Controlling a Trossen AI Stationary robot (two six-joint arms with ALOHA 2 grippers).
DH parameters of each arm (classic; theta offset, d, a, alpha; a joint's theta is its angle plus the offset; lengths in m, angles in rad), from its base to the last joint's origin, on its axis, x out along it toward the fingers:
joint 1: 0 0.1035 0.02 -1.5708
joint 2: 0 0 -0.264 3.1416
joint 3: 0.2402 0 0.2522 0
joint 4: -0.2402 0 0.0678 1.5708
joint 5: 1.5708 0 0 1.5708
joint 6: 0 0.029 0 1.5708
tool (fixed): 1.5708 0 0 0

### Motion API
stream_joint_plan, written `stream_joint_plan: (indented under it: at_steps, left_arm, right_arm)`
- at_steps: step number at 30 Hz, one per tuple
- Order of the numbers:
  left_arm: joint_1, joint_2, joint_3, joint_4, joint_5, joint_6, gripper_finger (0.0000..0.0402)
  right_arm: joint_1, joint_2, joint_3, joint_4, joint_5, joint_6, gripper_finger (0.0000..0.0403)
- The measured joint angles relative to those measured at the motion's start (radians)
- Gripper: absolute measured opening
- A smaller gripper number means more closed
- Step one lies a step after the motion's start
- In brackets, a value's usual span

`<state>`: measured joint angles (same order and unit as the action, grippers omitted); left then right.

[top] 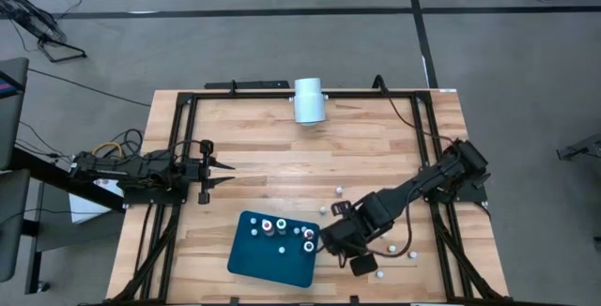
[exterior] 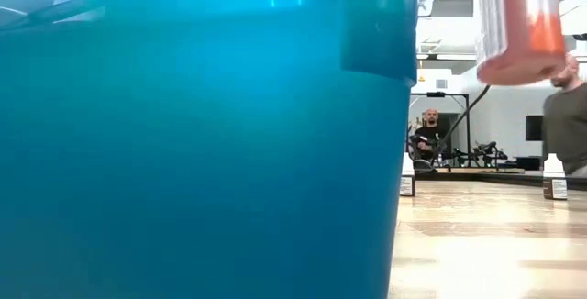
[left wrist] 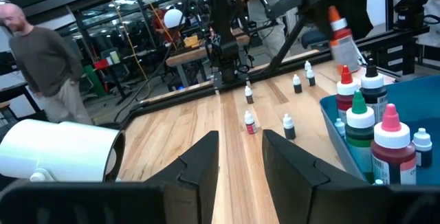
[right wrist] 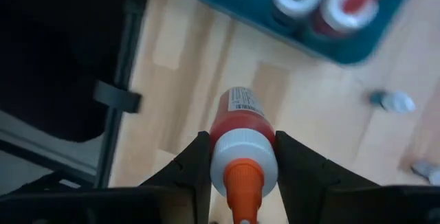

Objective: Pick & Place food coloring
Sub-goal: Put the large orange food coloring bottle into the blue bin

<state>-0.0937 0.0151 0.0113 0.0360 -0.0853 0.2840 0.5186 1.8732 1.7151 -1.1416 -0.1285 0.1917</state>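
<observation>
- Red-bodied food coloring bottle (right wrist: 242, 138), white collar and orange tip, sat clamped between the right hand (right wrist: 240, 159) fingers, raised beside the teal tray's (top: 246, 259) near corner.
- Several capped bottles (top: 282, 227) stood in the tray; tiny ones (left wrist: 250, 122) lay scattered on the wooden counter (top: 263, 146).
- Left hand (top: 221, 175) waited at the counter's left edge, fingers slightly parted, seemingly holding nothing.
</observation>
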Motion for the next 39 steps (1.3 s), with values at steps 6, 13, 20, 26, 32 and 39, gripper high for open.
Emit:
stream_joint_plan:
  at_steps: [6, 13, 20, 26, 32, 39]
  left_arm:
    - [0.0, 0.0, 0.0, 0.0, 0.0, 0.0, 0.0105]
    - [0.0, 0.0, 0.0, 0.0, 0.0, 0.0, 0.0105]
    - [0.0, 0.0, 0.0, 0.0, 0.0, 0.0, 0.0105]
    - [0.0, 0.0, 0.0, 0.0, 0.0, 0.0, 0.0105]
    - [0.0, 0.0, 0.0, 0.0, 0.0, 0.0, 0.0105]
    - [0.0, 0.0, 0.0, 0.0, 0.0, 0.0, 0.0105]
  right_arm:
    - [0.035, 0.117, 0.182, -0.088, -0.005, -0.057, 0.0116]
    - [0.051, 0.219, 0.345, -0.139, -0.003, -0.164, 0.0116]
    - [0.051, 0.245, 0.403, -0.141, 0.001, -0.278, 0.0116]
    - [0.04, 0.246, 0.403, -0.111, 0.022, -0.375, 0.0116]
    - [0.035, 0.245, 0.403, -0.031, 0.022, -0.446, 0.0116]
    - [0.029, 0.245, 0.403, 0.041, 0.022, -0.488, 0.0116]
